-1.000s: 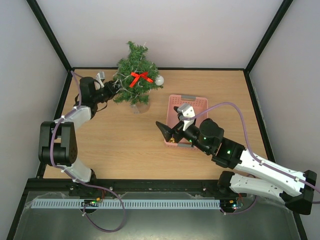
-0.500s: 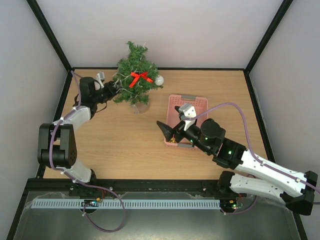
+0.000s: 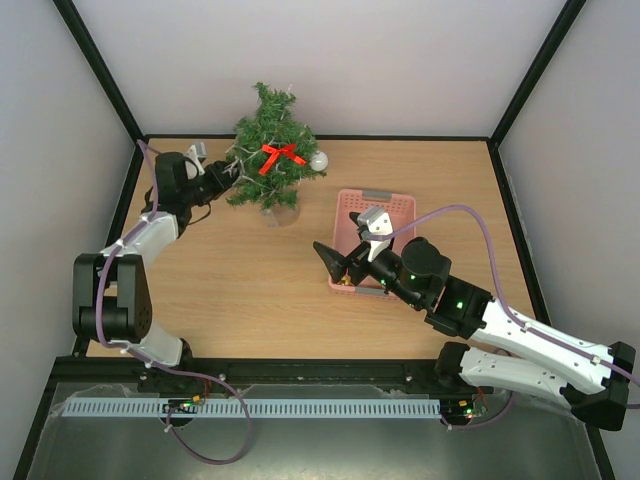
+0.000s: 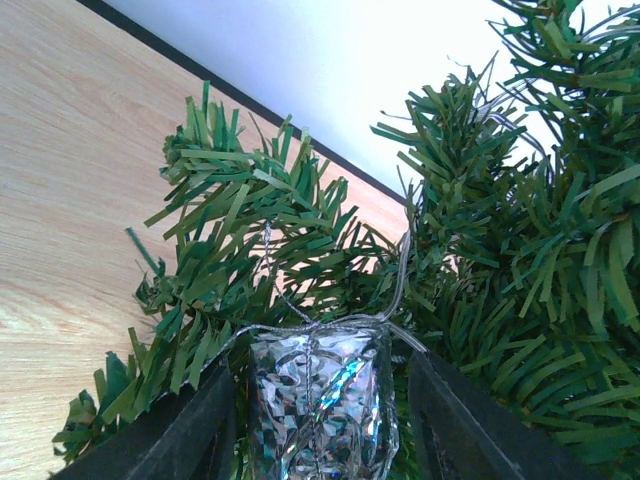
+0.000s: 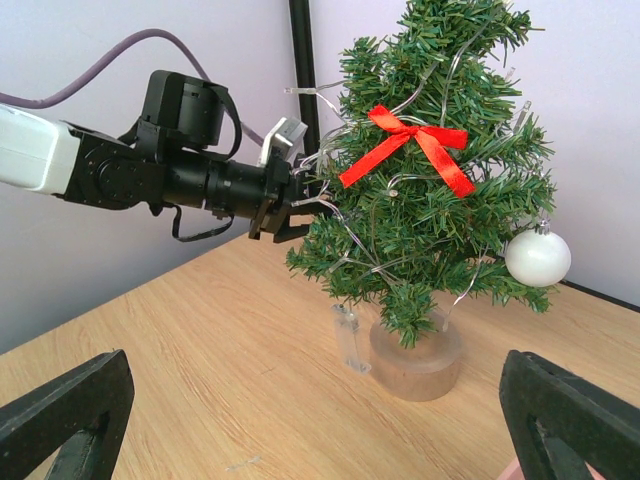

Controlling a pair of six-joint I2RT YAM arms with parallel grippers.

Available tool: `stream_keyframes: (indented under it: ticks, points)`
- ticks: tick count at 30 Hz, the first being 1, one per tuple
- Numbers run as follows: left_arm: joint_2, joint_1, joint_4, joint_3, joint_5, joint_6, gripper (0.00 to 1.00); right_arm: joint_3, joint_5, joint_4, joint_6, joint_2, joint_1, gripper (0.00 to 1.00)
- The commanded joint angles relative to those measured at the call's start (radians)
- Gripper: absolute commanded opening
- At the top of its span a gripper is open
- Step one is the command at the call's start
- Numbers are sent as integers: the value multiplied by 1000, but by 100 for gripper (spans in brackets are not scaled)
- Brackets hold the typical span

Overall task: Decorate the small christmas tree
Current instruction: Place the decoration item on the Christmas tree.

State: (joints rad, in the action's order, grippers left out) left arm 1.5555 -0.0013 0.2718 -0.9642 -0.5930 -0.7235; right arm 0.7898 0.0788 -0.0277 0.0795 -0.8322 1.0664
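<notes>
The small christmas tree (image 3: pixel 272 160) stood at the far edge of the desk (image 3: pixel 250 290), left of the middle and towards the far left corner. It was an upright cone of dark green, bristly branches on a round clear base (image 5: pixel 415 355). A red ribbon bow (image 5: pixel 415 145) sat high on its front, a smooth white ball (image 5: pixel 537 257) hung from a low branch on its right side, and thin silver threads ran through the needles. A clear, faceted ornament (image 4: pixel 320 400) hung by a silver loop among the branches on the tree's left side. The left gripper (image 3: pixel 225 173) reached into those branches, its black fingers (image 4: pixel 190 440) partly parted on either side of the ornament, with a thin gap showing on each side, so it gripped nothing. The desk was light wood with a fine grain. A pink plastic basket (image 3: pixel 400 205) with perforated walls lay right of the tree, near the middle of the desk. The right gripper (image 3: pixel 350 240) hovered over the basket's near left part, its jaws spread wide and empty, facing the tree. Compared with a second earlier, the left arm's elbow had swung slightly towards the left edge and the right arm had barely shifted, while the tree, bow, ball and basket kept their places.
</notes>
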Motion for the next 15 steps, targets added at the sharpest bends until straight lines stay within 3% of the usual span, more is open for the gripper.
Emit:
stream_keyframes:
  ticks: [1, 15]
  points:
    - [-38, 8, -31, -25, 18, 32, 49, 2, 12, -12, 5, 10, 6, 98]
    - [-122, 39, -91, -2, 38, 42, 52, 0, 13, -7, 20, 6, 5, 98]
